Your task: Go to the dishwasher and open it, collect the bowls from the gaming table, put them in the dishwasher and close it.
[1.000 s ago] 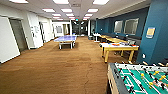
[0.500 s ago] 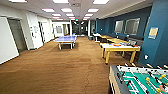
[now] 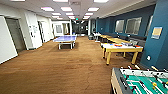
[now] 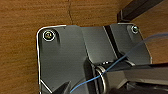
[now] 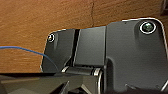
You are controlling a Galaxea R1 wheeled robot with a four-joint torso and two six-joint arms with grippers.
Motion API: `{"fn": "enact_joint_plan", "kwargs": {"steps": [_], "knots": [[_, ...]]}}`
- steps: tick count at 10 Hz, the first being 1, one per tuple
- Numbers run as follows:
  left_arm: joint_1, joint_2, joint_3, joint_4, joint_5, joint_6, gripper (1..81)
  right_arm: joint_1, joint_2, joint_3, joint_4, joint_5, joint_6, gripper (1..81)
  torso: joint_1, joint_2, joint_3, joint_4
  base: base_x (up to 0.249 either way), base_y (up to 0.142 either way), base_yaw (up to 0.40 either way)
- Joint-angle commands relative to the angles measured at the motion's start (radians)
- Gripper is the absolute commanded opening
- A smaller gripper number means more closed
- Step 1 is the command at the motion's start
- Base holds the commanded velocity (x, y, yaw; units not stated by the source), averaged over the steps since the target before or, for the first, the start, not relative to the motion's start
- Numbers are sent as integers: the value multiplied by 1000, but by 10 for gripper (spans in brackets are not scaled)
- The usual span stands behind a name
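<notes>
The gaming table (image 3: 121,47), white-topped with a yellow edge and yellow legs, stands ahead of you and to the right, against the blue wall (image 3: 160,47). Its long axis runs roughly across your view. Small coloured items lie on its top; whether any are bowls you cannot tell from here. It lies on your right-arm side, well apart from the robot. Nearer you, at lower right, is the green-field foosball table (image 3: 140,81). A blue table-tennis table (image 3: 65,39) stands farther down the brown floor (image 3: 55,72). Both wrist views look down on that floor; you cannot tell how either gripper's fingers stand.
</notes>
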Motion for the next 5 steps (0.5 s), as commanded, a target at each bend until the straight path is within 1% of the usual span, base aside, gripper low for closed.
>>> {"fn": "enact_joint_plan", "kwargs": {"steps": [1, 5], "knots": [[-19, -8, 4, 3, 58, 8, 811, 24, 6, 7, -16, -51, -4, 811, 0, 0, 0, 0, 191, 0, 0], [-19, -3, 4, 4, 58, 8, 811, 25, 6, 2, -17, -49, -4, 811, -3, -1, 1, 0, 191, 0, 0]]}}
